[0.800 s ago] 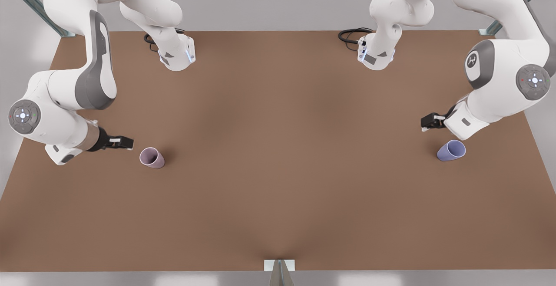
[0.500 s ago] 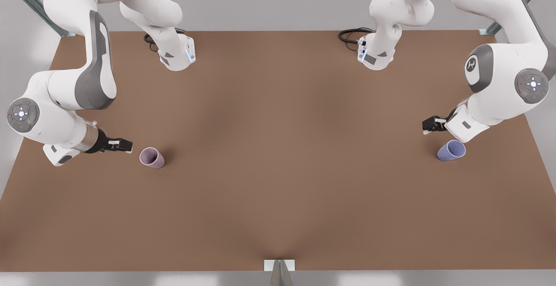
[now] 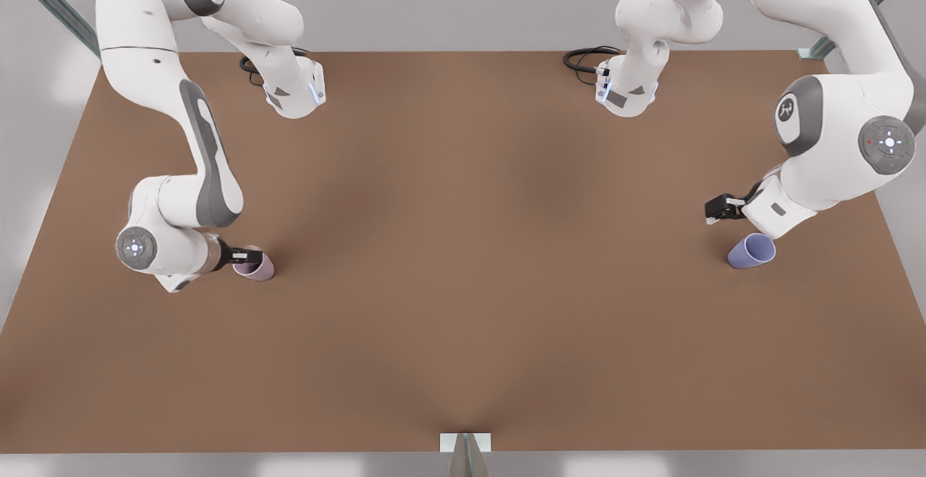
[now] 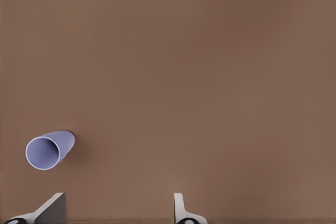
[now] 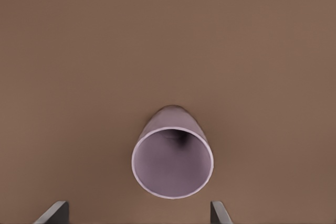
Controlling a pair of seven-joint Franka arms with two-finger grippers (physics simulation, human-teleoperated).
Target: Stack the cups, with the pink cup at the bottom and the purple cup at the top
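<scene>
The pink cup (image 3: 257, 268) stands open side up on the brown table (image 3: 463, 260) at the front view's left. My right gripper (image 3: 244, 253) hangs right over its rim; in the right wrist view the pink cup (image 5: 172, 161) lies just ahead of the open right gripper (image 5: 137, 214), nothing between the fingers. The purple cup (image 3: 751, 251) stands at the front view's right. My left gripper (image 3: 718, 209) hovers a little behind it and toward the table's middle. In the left wrist view the purple cup (image 4: 48, 150) sits off to one side of the open left gripper (image 4: 116, 213).
Both arm bases (image 3: 295, 93) stand at the table's far edge with black cables (image 3: 582, 57) beside them. A small grey bracket (image 3: 465, 442) sits at the middle of the near edge. A wide stretch of bare table separates the two cups.
The arm at the front view's left swung inward and its gripper moved from beside the pink cup to over its rim. The other arm barely shifted.
</scene>
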